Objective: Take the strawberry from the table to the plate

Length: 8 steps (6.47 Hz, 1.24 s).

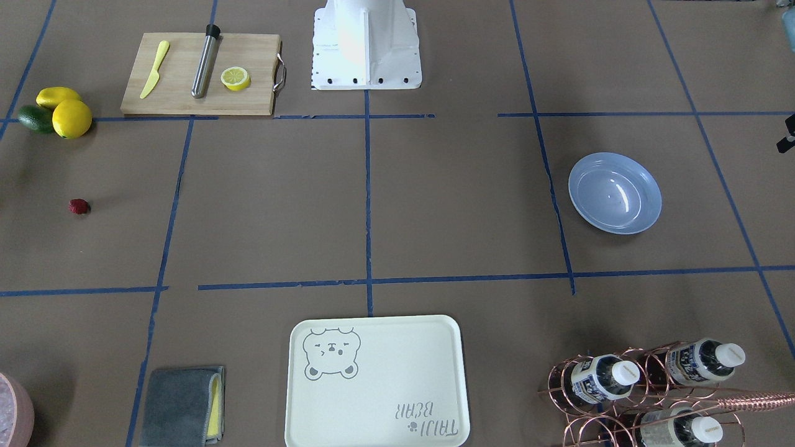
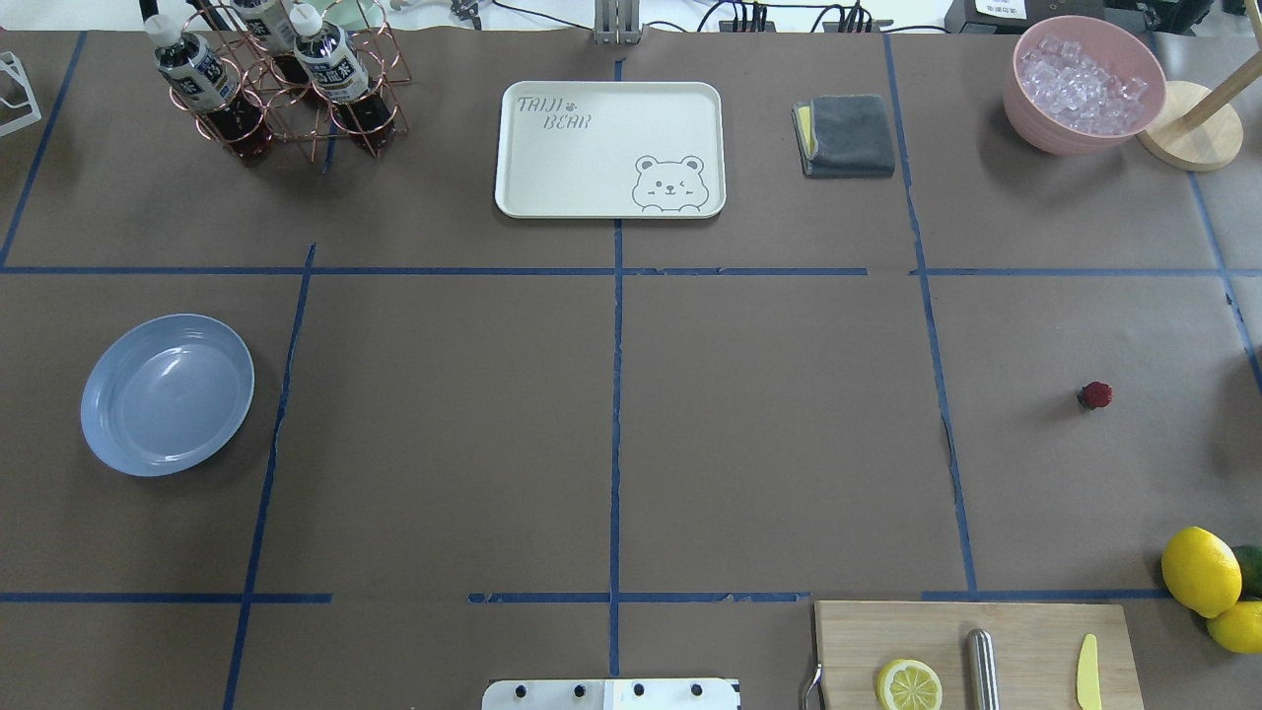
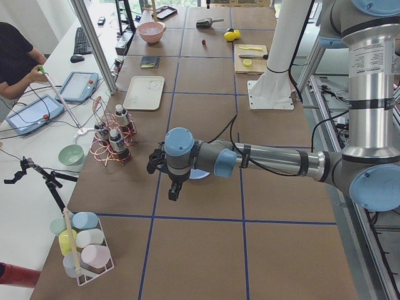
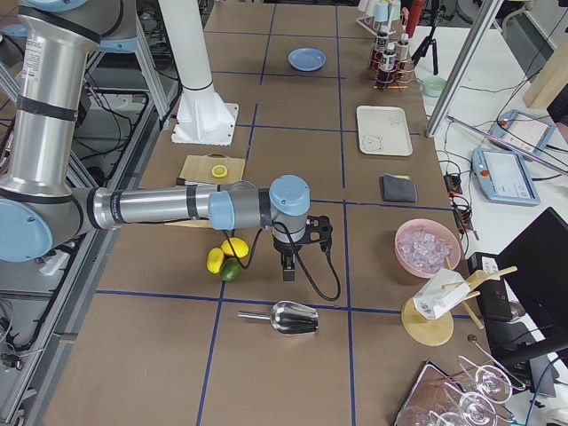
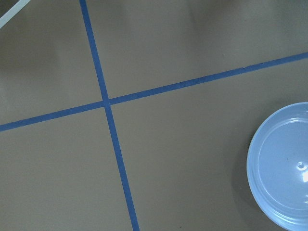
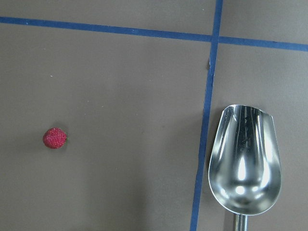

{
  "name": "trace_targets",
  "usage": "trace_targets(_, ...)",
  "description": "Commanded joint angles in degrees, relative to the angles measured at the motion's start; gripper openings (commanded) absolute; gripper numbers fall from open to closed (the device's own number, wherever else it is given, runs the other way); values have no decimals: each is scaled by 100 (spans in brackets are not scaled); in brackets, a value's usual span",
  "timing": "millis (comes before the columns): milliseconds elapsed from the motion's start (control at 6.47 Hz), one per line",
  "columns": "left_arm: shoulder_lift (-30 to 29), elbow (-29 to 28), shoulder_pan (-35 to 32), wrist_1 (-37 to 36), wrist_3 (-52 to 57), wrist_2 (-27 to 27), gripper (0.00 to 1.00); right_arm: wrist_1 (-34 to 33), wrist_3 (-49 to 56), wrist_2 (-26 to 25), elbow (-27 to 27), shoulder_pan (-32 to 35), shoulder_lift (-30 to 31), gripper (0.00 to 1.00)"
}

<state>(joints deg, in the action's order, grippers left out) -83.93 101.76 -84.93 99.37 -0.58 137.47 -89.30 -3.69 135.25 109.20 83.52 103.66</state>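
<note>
I can't tell how open my right gripper [image 4: 288, 272] is; I should centre it over the strawberry [image 6: 55, 138], then descend straight.

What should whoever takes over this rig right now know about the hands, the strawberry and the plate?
Left hand: open or shut unclear, above the brown paper-covered table near the round pale-blue plastic plate, which is empty.
Right hand: also unclear, above the table.
Small dark-red strawberry: lying free on the table, robot's right side.
Done: nothing. Left: grasp strawberry, place it on plate.
</note>
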Motion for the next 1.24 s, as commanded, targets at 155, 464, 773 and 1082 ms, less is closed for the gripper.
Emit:
trace_targets(155, 86, 290, -138, -119, 32, -44, 100, 9, 0, 10, -4, -2, -13, 100)
trace_targets(464, 210, 494, -120, -84, 14, -27, 100, 140, 8, 28, -13, -2, -13, 100)
trace_targets(773, 271, 573, -68, -101, 49, 165, 100, 518, 0, 54, -92, -20, 22, 100)
trace_targets(1082, 518, 180, 2, 753, 6, 860, 100, 528, 0, 159, -92, -90, 31, 100)
